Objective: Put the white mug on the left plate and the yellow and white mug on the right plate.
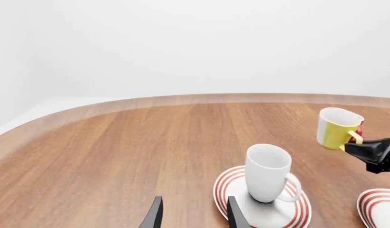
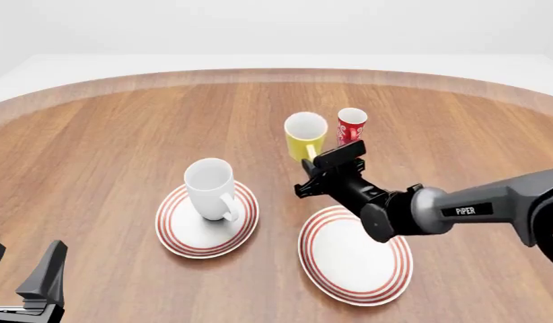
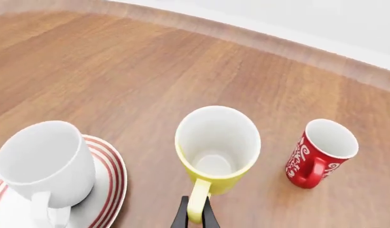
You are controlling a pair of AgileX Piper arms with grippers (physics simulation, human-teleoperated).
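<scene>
The gripper (image 3: 193,216) is showing only its two dark fingertips (image 3: 180,217), and they are closing tightly on the yellow handle of the yellow and white mug (image 3: 217,147), one on each side of the loop. That mug is sitting straight ahead of the gripper, its white inside facing the camera. To the gripper's left, the white mug (image 3: 44,164) is standing upright on the left plate (image 3: 113,178), whose red rings are curving out from under it. To the gripper's right, a red mug (image 3: 320,153) with white marks is standing apart from the yellow one. The wooden surface (image 3: 119,71) is stretching ahead, its pale edge running across the far side.
</scene>
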